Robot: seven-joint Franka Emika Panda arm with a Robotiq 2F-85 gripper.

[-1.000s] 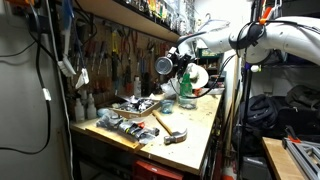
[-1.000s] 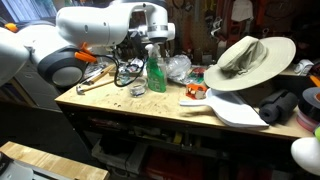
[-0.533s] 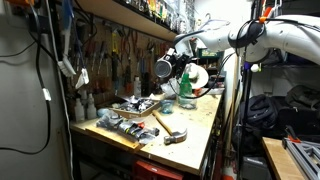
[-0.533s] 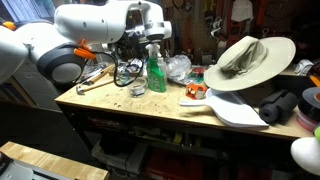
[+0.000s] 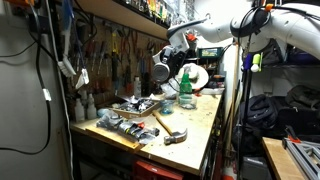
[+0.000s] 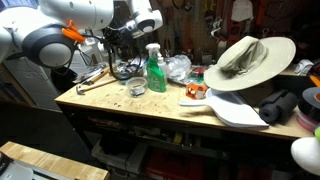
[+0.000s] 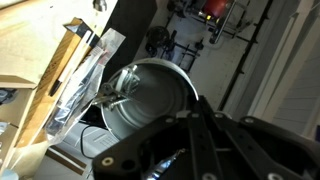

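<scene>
My gripper (image 7: 190, 118) is shut on the rim of a shiny metal pot (image 7: 148, 98), which fills the wrist view with its open mouth toward the camera. In both exterior views the pot (image 5: 162, 68) hangs from the gripper (image 6: 122, 42) in the air above the back of the wooden workbench (image 6: 150, 108). A green spray bottle (image 6: 155, 70) stands on the bench just beside and below it, and also shows in an exterior view (image 5: 185, 92).
A wide-brimmed hat (image 6: 248, 58), a white dustpan (image 6: 238, 110), a clear plastic bag (image 6: 178, 67) and a small glass jar (image 6: 137, 88) are on the bench. A hammer (image 5: 168, 130) and a tray of tools (image 5: 122, 118) lie near its end. Tools hang on the wall behind.
The arm has moved sideways and down a little, carrying the metal pot slightly lower above the bench. The things on the bench have not moved.
</scene>
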